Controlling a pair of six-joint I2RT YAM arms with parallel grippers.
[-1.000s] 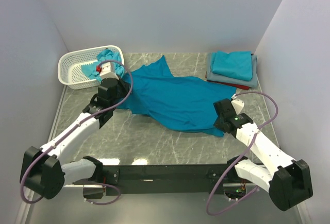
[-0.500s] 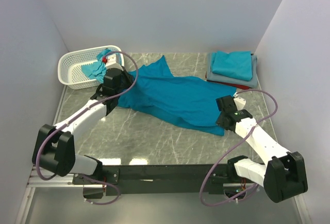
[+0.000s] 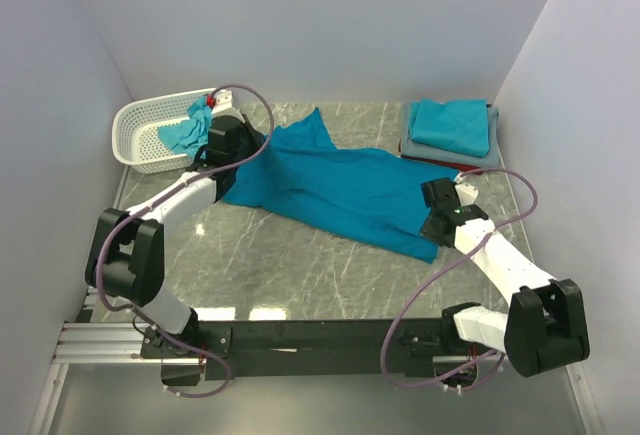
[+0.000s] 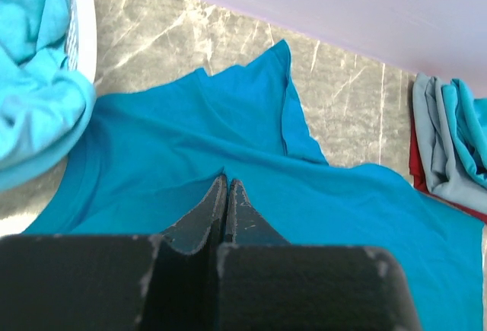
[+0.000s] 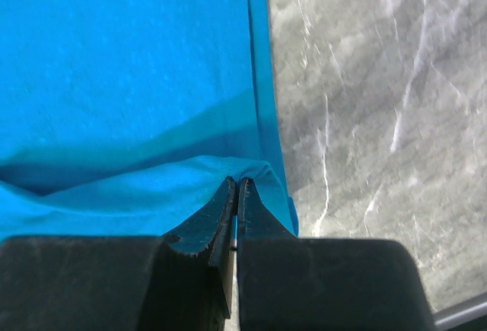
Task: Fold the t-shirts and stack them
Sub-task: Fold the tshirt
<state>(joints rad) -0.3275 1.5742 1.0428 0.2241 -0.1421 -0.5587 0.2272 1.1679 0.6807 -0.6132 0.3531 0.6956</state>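
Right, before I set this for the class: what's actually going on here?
Two robot arms are handling one teal t-shirt that lies partly folded across the table. The left gripper is pinched shut on it at the end near the white basket. The right gripper is pinched shut on its opposite edge. A stack of folded shirts sits in the far right corner, and crumpled shirts wait in the basket.

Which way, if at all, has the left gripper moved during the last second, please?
Yes: the left gripper has moved toward the back wall, along the right end of the basket.
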